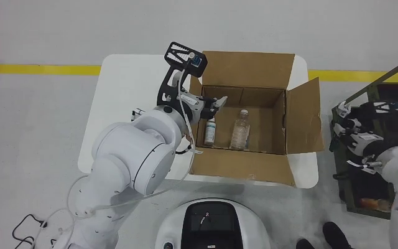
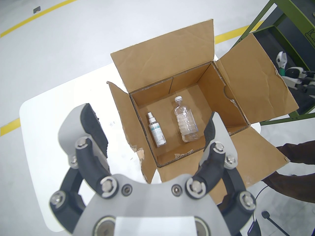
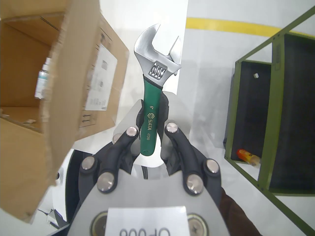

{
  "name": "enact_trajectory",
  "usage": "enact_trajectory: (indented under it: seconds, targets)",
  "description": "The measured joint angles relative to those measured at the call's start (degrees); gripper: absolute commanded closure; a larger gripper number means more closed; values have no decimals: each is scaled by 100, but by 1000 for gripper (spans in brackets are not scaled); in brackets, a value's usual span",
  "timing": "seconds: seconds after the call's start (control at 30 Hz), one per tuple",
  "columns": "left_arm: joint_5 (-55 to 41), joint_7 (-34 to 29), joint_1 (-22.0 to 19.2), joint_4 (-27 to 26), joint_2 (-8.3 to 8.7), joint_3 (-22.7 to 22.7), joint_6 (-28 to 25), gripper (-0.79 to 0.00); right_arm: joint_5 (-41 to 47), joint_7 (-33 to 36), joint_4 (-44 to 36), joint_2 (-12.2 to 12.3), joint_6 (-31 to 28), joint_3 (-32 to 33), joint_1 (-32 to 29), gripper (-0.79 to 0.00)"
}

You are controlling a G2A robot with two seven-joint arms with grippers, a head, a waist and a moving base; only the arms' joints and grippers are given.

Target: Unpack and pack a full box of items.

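Left tool (image 2: 151,114), spread wide, hangs over the left side of the open cardboard box (image 1: 249,68) on the white tabletop (image 1: 124,87). Inside lie a small spray bottle (image 1: 210,132) and, just right of it, a clear plastic bottle (image 1: 240,129). Right of the tabletop, the right tool (image 3: 152,109) pinches a green-handled wrench (image 3: 157,57) beside a green rack (image 3: 253,114).

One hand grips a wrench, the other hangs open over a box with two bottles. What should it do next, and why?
Probably carry the wrench with the right gripper to the cardboard box and release it there: the left gripper's fingers are open and empty above the box, while the right gripper is shut on the adjustable wrench.
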Motion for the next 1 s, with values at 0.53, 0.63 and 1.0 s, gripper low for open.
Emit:
enact_trajectory:
  seconds: [0.53, 0.63, 1.0]
  targets:
    - [0, 0, 0, 0, 0, 0, 0, -785, 1493, -24, -1070, 122, 104, 539, 187, 0]
    - [0, 0, 0, 0, 0, 0, 0, -785, 1799, 49, -1135, 147, 118, 316, 202, 0]
    - [0, 0, 0, 0, 0, 0, 0, -785, 1317, -176, -602, 217, 685, -1167, 611, 0]
